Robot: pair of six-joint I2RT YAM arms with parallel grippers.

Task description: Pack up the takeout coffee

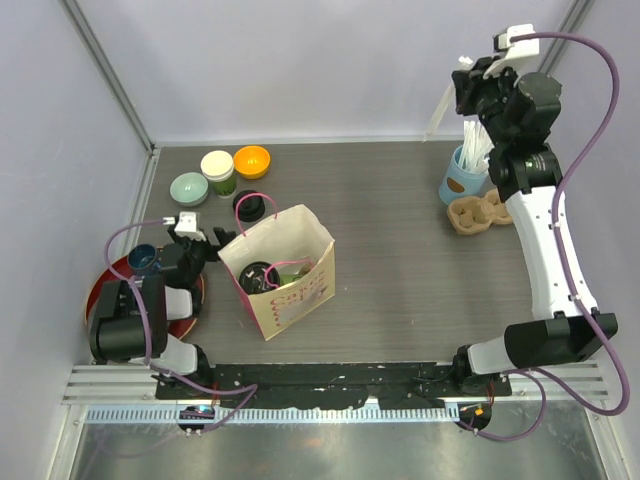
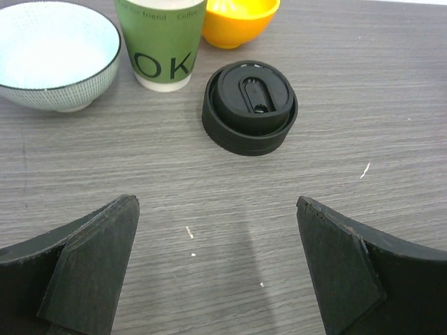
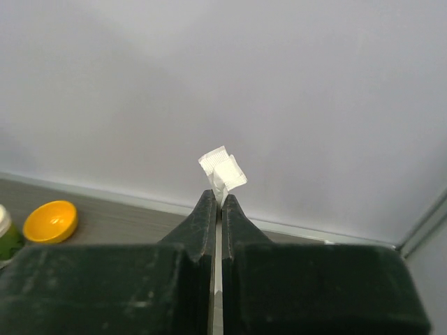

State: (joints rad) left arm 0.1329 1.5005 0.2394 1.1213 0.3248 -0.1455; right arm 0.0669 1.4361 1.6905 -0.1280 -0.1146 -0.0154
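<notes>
One dark-green coffee cup stands open, white inside, at the back left. Its black lid lies flat on the table just in front of it. A second cup with a black lid on sits inside the open paper bag. My left gripper hovers low, open and empty, a short way before the loose lid. My right gripper is raised high at the back right, shut on a white wrapped straw.
A pale bowl and an orange bowl flank the open cup. A light-blue cup of straws and a cardboard cup carrier stand at the back right. A red tray with a blue cup lies far left.
</notes>
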